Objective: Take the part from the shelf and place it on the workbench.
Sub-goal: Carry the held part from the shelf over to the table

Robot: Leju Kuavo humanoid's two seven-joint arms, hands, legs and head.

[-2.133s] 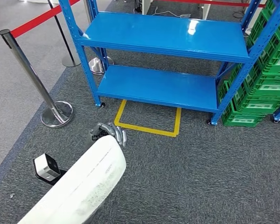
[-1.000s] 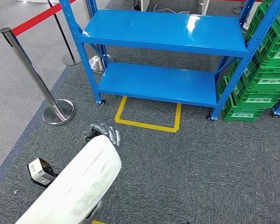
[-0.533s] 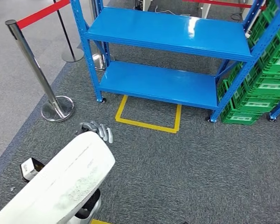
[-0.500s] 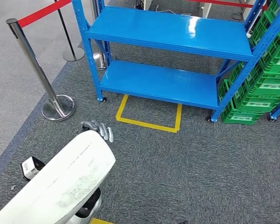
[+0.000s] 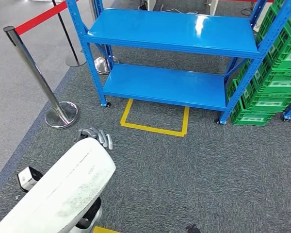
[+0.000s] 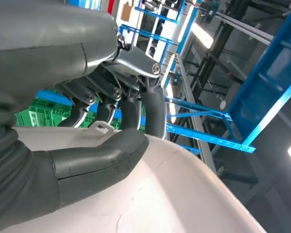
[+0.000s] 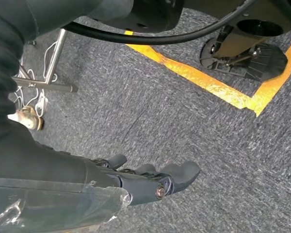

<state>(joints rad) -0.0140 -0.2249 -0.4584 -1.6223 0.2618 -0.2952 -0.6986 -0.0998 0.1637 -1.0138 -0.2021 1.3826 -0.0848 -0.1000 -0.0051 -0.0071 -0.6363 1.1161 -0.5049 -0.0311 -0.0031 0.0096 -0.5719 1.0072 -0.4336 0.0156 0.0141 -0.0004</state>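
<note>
Gripping large white rounded part [image 5: 69, 191], surface scuffed, left hand [image 5: 94, 137]

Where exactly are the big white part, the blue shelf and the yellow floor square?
white part [image 5: 71, 189], head view, middle of its curved top.
blue shelf [image 5: 166, 85], head view, lower board.
yellow floor square [image 5: 153, 129], head view, its near tape line.
</note>
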